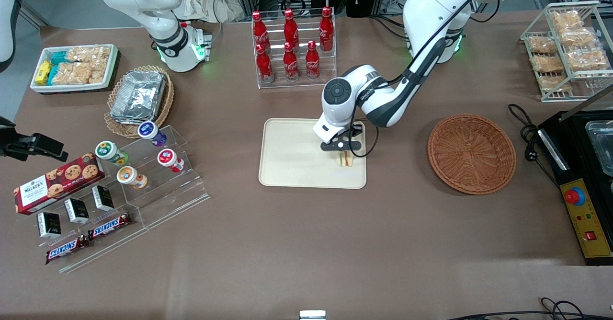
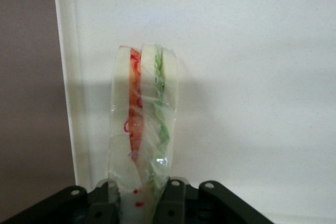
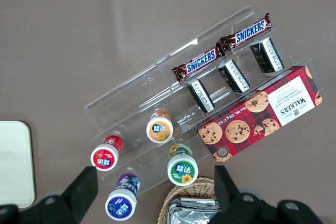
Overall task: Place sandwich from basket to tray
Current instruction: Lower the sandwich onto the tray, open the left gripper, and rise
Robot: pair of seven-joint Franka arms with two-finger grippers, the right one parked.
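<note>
- The hand (image 1: 343,150) of the working arm is low over the cream tray (image 1: 292,154), at the tray's end nearer the working arm, and its fingers (image 2: 173,198) are closed on the sandwich (image 1: 344,159).
- In the wrist view the sandwich (image 2: 144,129) stands on edge, wrapped in clear film, with white bread outside, an orange-red layer and a green layer inside; both dark fingertips press its sides.
- The sandwich sits close to the tray's rim (image 2: 65,93); whether its lower edge touches the tray floor I cannot tell.
- The round reddish-brown wicker basket (image 1: 471,153) rests on the brown counter (image 1: 306,243), beside the tray toward the working arm's end, apart from it, with nothing in it.
- A clear rack of red cola bottles (image 1: 292,47) stands farther from the front camera than the tray.
- Toward the parked arm's end lie a tan scalloped basket holding foil containers (image 1: 140,96), a white bin of snack packets (image 1: 75,67), and a clear stepped stand (image 1: 158,176) with small capped cups, a Walkers cookie box (image 1: 57,182) and Snickers bars (image 1: 110,225).
- A wire rack of bagged snacks (image 1: 567,47) stands at the working arm's end, with a black control box (image 1: 582,200) nearer the front camera.
</note>
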